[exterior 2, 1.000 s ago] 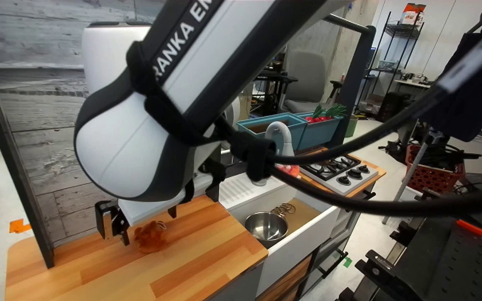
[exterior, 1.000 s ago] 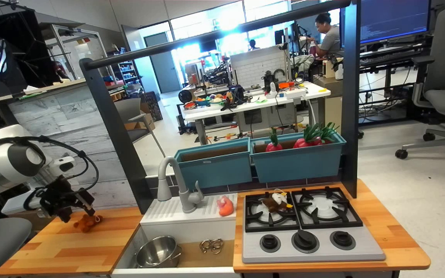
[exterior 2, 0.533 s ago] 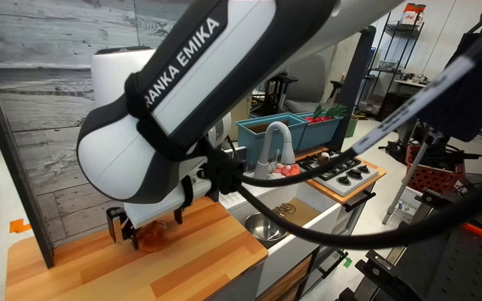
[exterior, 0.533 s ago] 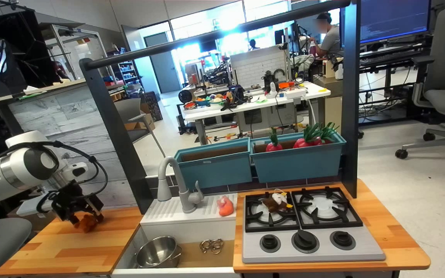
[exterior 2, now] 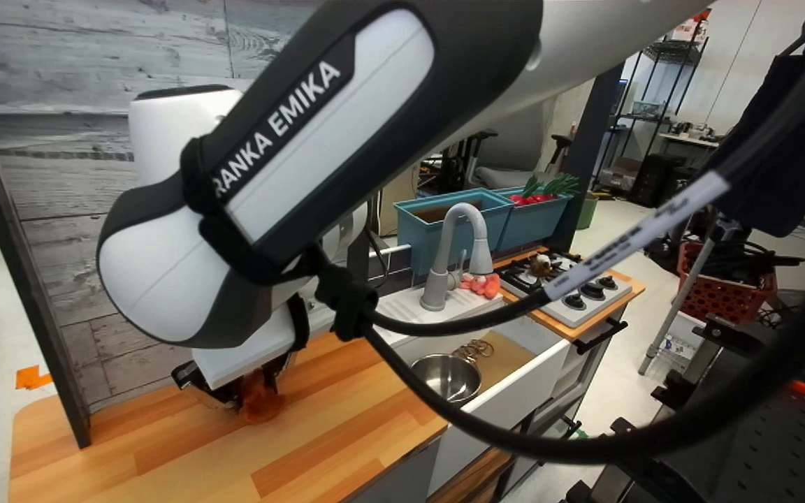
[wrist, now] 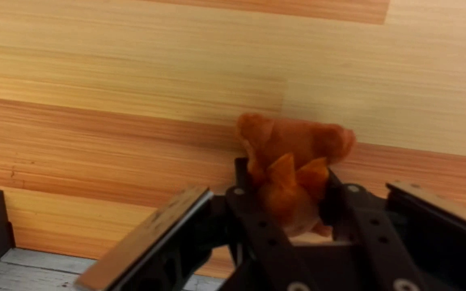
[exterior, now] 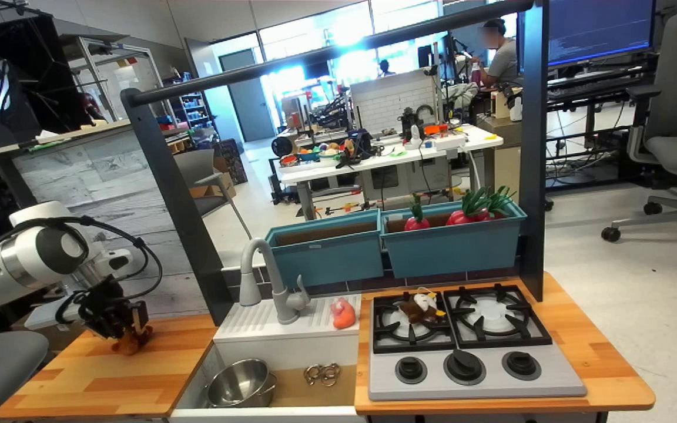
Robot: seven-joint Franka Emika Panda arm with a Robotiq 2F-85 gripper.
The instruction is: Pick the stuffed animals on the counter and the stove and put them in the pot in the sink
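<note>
Orange toy [wrist: 293,141] is located on the counter [exterior: 97,382] and is enclosed from two sides by the gripper [wrist: 287,176]. As can be seen in the wrist view, the toy is pinched between the jaws; the firmness of the hold cannot be told. No lift is evident: in both exterior views, the toy appears to be seated on the counter.

Current step, as judged: grasping of the orange toy. No toy is seen in the pot [exterior: 238,385], which is set in the sink [exterior: 297,352], at the end nearer the orange toy. The white-headed toy [exterior: 419,309] is found on the stove [exterior: 435,385] and has yet to be transferred.

Next move: the grip should be confirmed before lifting is begun, since soft plush may be compressed unevenly and lost. The orange toy should then be raised until the sink's edge can be cleared, carried across to the pot, centred above the opening and released. Clearance from the faucet [exterior: 249,288] should be maintained throughout the transfer. The white-headed toy should be addressed only after the orange toy has been deposited.
</note>
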